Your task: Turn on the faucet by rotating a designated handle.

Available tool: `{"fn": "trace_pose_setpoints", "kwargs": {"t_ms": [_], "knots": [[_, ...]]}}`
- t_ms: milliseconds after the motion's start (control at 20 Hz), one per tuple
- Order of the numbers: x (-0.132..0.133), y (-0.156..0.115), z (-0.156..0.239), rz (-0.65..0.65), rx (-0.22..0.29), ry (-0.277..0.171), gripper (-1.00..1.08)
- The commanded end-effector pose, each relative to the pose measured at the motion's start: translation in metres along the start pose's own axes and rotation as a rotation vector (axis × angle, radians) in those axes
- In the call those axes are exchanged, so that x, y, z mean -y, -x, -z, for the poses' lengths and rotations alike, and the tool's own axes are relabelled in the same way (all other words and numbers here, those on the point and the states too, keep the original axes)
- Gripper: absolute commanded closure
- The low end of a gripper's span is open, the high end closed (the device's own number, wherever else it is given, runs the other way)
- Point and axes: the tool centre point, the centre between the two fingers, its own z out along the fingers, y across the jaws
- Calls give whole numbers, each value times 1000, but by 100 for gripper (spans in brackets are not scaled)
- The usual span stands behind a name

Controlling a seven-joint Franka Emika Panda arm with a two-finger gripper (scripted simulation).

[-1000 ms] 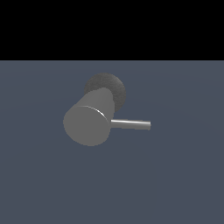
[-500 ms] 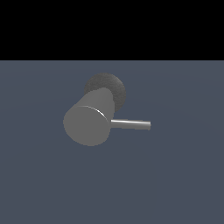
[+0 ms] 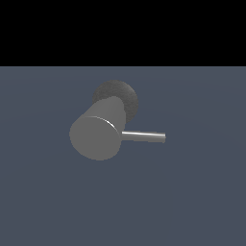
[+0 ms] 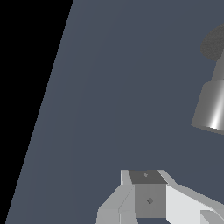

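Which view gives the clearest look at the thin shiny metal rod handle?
The exterior view: the thin shiny grey rod handle shows full length, projecting toward that view's right from the thick grey cylinder faucet. The wrist view shows no handle.

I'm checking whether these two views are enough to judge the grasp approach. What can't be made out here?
- Gripper: absent from the exterior view; in the wrist view the picture's edge cuts off its fingers, so open or shut is unclear.
- Handle: outside the wrist view.
- Faucet: partly cut by the wrist picture's edge; in the exterior view its body hides part of the base.
- Gap between gripper and handle: no view shows both.
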Motion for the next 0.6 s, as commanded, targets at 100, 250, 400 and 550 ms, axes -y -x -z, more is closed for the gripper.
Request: {"fn": "trace_pose_setpoints", "kwargs": {"t_ms": [100,250,400,550], "knots": [[-2,-9,22,2,-90,-179,108],[-6,-15,38,-2,-152,-295,108],[-12,-21,54,-10,-217,-410,108],[-22,-27,70,-24,-284,-522,108]]}}
